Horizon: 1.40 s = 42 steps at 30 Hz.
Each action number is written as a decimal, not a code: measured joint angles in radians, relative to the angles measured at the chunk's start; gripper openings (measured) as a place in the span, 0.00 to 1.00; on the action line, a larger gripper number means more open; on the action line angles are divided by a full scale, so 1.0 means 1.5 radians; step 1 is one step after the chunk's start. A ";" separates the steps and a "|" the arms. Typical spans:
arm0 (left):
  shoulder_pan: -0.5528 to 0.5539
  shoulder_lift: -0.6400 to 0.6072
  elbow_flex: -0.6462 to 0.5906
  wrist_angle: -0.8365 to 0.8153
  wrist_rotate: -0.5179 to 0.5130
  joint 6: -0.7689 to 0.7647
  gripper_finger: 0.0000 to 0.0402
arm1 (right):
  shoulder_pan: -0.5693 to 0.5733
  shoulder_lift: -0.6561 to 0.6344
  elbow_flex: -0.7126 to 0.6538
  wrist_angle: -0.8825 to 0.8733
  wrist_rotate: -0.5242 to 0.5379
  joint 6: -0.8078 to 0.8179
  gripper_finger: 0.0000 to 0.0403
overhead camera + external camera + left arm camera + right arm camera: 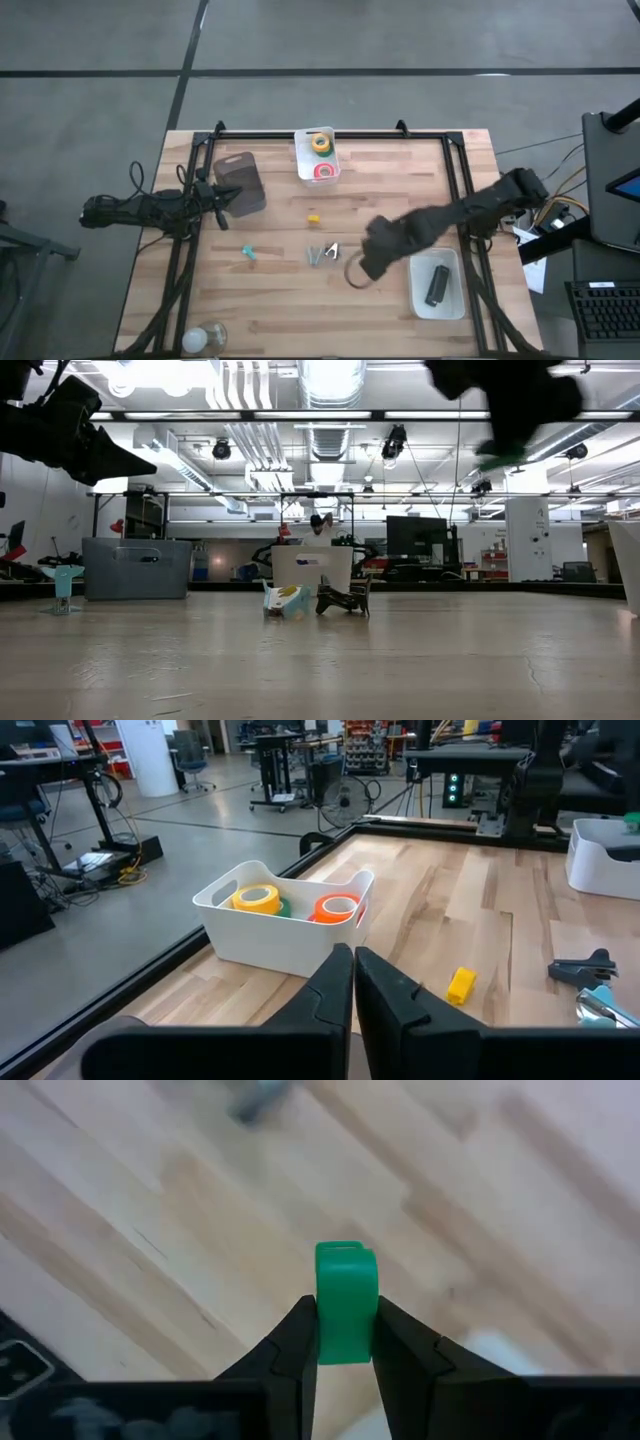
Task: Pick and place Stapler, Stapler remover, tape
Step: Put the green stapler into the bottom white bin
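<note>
My right gripper [346,1342] hangs over the table's middle right, pointing down, shut on a green tape roll [346,1302]. That roll also shows high above the tabletop in the low view [498,457]. The black stapler [437,285] lies in a white tray [417,300] at the near right. A white bin [262,942] at the far middle holds a yellow roll [256,898] and a red roll [336,907]. Stapler removers [322,254] lie on the wood at mid-table. My left gripper [354,982] waits shut at the table's left [222,196]. My right gripper pinches the green tape roll between its two fingers, one on each flat side face [322,1320]. The fingers come from above, pointing down. The roll stands on edge, reaches out past the fingertips, and is lifted clear of the table.
A dark grey box [240,183] stands beside my left gripper. A small yellow piece [313,217] and a teal piece [249,254] lie on the wood. A clear bottle [205,338] sits at the near left corner. Black frame rails [460,170] border the table.
</note>
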 joint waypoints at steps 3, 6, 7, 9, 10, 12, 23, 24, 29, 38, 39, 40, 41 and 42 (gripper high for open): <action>0.000 0.000 0.000 0.000 0.000 0.000 0.05 | 0.050 -0.029 -0.054 -0.002 0.000 0.103 0.18; 0.000 0.000 0.000 0.000 0.000 0.000 0.05 | 0.094 -0.056 -0.102 -0.011 -0.002 0.193 0.18; 0.000 0.000 0.000 0.000 0.000 0.000 0.05 | 0.107 -0.064 -0.117 -0.009 -0.002 0.222 0.18; 0.000 0.000 0.000 0.000 0.000 0.000 0.05 | 0.131 -0.080 -0.144 -0.011 -0.002 0.271 0.18; 0.000 0.000 0.000 0.000 0.000 0.000 0.05 | 0.142 -0.086 -0.156 -0.010 -0.002 0.291 0.19; 0.000 0.000 0.000 0.000 0.000 0.000 0.05 | 0.164 -0.099 -0.182 -0.009 -0.003 0.333 0.19; 0.000 0.000 0.000 0.000 0.000 0.000 0.05 | 0.191 -0.149 -0.316 0.039 -0.024 0.473 0.20; 0.000 0.000 0.000 0.000 0.000 0.000 0.05 | 0.191 -0.151 -0.328 0.050 -0.037 0.475 0.20; 0.000 0.000 0.000 0.000 0.000 0.000 0.05 | 0.191 -0.154 -0.375 0.106 -0.090 0.485 0.19; 0.000 0.000 0.000 0.000 0.000 0.000 0.05 | 0.190 -0.154 -0.380 0.118 -0.100 0.492 0.26; 0.000 0.000 0.000 0.000 0.000 0.000 0.05 | 0.190 -0.154 -0.380 0.118 -0.109 0.493 0.28; 0.000 0.000 0.000 0.000 0.000 0.000 0.05 | 0.190 -0.154 -0.380 0.117 -0.118 0.493 0.29; 0.000 0.000 0.000 0.000 0.000 0.000 0.05 | 0.189 -0.154 -0.380 0.117 -0.123 0.493 0.31; 0.000 0.000 0.000 0.000 0.000 0.000 0.05 | 0.189 -0.154 -0.380 0.118 -0.125 0.494 0.32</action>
